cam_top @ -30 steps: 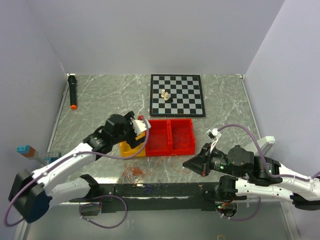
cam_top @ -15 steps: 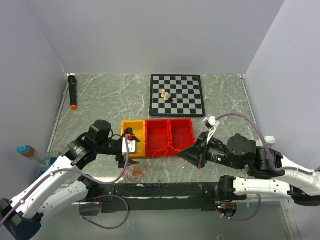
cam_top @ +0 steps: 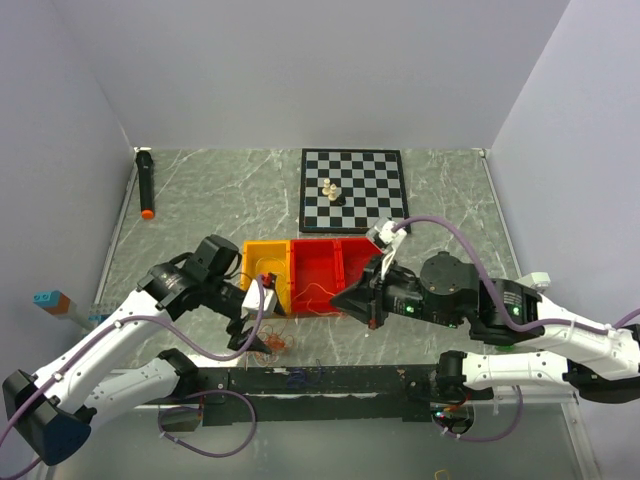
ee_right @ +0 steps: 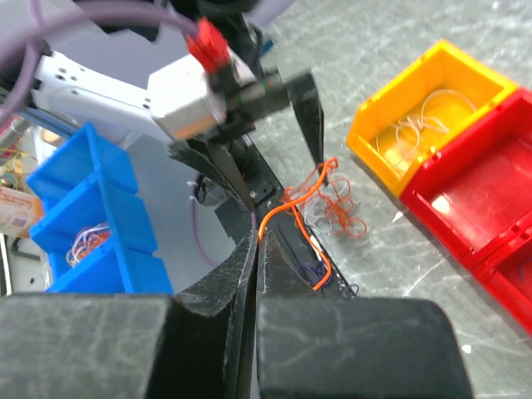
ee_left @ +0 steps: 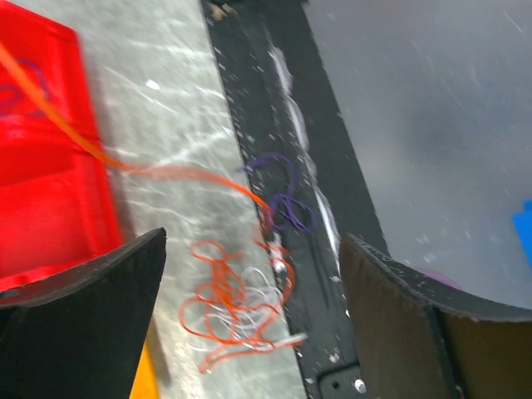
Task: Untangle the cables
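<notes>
The cables [cam_top: 272,345] are a small tangle of orange and white wire on the marble by the black rail; in the left wrist view the tangle [ee_left: 237,312] lies below and between my fingers. My left gripper [cam_top: 255,335] [ee_left: 249,324] hangs open over it, touching nothing. A purple loop [ee_left: 283,199] rests on the rail. My right gripper [cam_top: 338,298] [ee_right: 260,237] is shut on one orange cable [ee_right: 295,199], which runs from its tips to the tangle [ee_right: 332,208]. That same orange strand [ee_left: 166,170] crosses the left wrist view.
A yellow bin [cam_top: 265,244] holding white wire [ee_right: 420,120] adjoins two red bins [cam_top: 315,262]. Farther back are a chessboard [cam_top: 370,200] with pieces [cam_top: 330,189] and a black marker [cam_top: 146,185]. A black rail [cam_top: 330,380] lines the near edge. Blue bins [ee_right: 75,216] sit beyond it.
My left gripper has swung from over the yellow bin toward the near edge and up over the tangle. My right gripper has moved left over the red bins, still shut.
</notes>
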`<state>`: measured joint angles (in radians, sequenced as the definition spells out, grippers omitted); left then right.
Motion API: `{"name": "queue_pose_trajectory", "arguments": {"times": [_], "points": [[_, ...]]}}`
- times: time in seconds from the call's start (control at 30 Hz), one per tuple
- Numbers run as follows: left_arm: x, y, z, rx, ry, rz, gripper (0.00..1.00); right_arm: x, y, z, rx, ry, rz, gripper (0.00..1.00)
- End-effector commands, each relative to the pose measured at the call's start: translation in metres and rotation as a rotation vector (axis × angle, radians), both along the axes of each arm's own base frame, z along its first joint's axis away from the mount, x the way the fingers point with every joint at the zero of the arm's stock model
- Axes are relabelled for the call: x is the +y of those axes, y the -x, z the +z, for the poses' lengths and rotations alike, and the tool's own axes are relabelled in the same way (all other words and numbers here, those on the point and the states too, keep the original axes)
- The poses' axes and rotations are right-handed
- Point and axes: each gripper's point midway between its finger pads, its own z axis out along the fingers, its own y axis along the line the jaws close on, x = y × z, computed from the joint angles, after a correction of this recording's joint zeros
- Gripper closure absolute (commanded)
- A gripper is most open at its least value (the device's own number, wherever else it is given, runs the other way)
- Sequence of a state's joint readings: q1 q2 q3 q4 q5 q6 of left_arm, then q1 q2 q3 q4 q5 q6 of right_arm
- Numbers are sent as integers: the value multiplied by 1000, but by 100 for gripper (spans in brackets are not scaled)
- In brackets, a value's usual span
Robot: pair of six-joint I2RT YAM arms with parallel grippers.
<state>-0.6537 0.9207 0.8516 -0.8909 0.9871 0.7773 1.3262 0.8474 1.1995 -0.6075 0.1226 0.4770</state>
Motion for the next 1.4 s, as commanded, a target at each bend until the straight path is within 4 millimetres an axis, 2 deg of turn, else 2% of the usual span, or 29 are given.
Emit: {"name": "queue_pose_trajectory", "arguments": {"times": [0.0, 0.17, 0.3, 0.37, 0.47, 0.6, 0.73, 0.77, 0.8, 0.9, 1.0, 1.1, 1.2, 1.37], "points": [[5, 12, 4, -25, 17, -56, 16, -8, 0, 45, -75, -90, 6, 100], [-6, 7, 9, 24, 66, -21, 19, -4, 1, 52, -82, -106, 20, 100], [-17, 2, 15, 77, 113, 7, 26, -6, 0, 57, -94, -118, 17, 100], [-18, 2, 14, 88, 115, 9, 36, -9, -2, 59, -103, -120, 3, 100], [-19, -2, 13, 73, 113, 24, 71, -13, -3, 65, -119, -140, -7, 100], [-23, -5, 19, 83, 134, 43, 99, -14, -4, 66, -127, -141, -9, 100], [-23, -19, 23, 30, 117, 92, 99, -14, -5, 58, -116, -129, -21, 100], [-23, -23, 29, 15, 122, 105, 99, -15, -5, 56, -114, -135, -23, 100], [-24, -29, 40, -7, 131, 120, 99, -14, -6, 50, -108, -128, -25, 95], [-24, -42, 76, -77, 157, 157, 99, -13, -6, 28, -85, -96, -32, 59], [-19, -42, 114, -142, 176, 166, 99, -8, -4, 3, -52, -49, -18, 31], [-12, -32, 142, -175, 204, 160, 99, -2, 0, -12, -29, -20, 4, 22], [-8, -23, 165, -197, 246, 161, 99, 1, 2, -13, -34, -29, 25, 18], [-6, -23, 196, -254, 328, 194, 99, 15, 13, -14, -59, -63, 116, 13]]}}
